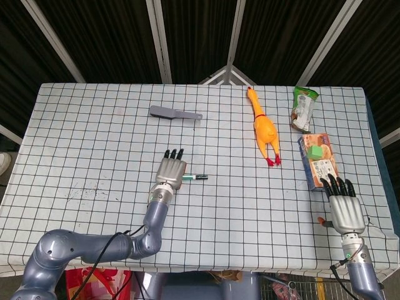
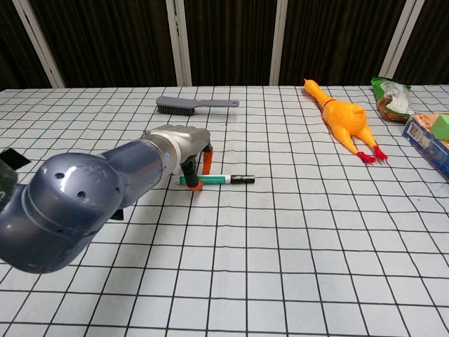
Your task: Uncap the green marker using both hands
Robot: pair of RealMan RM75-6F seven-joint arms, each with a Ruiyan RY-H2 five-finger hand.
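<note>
Reaching over the checked table [image 1: 75, 137], my left hand [image 1: 170, 172] hangs palm down above the near end of the green marker [image 2: 219, 180], which lies flat on the cloth a little left of the table's middle. The marker's green barrel points toward my left hand and its black cap end points away to the right; the cap is on. In the chest view my orange-tipped fingers [image 2: 208, 161] curl downward, one tip resting on the cloth right at the marker's green end, another raised just behind it. The marker lies on the table and I have no grasp on it; the fingers are spread apart with the marker's green end between them.

My right hand [image 1: 343, 207] sits well apart at the near right edge of the table, palm down, dark fingers stretched forward and slightly fanned, empty. The chest view does not show it.

Beyond my left hand lies a grey brush [image 2: 196, 104], bristles to the left. A yellow rubber chicken [image 1: 263, 127] stretches along the far right part of the table, red feet toward me. To its right lie a green snack bag [image 1: 303, 108] and, nearer, a blue box [image 1: 317, 160] just ahead of my right fingertips.
</note>
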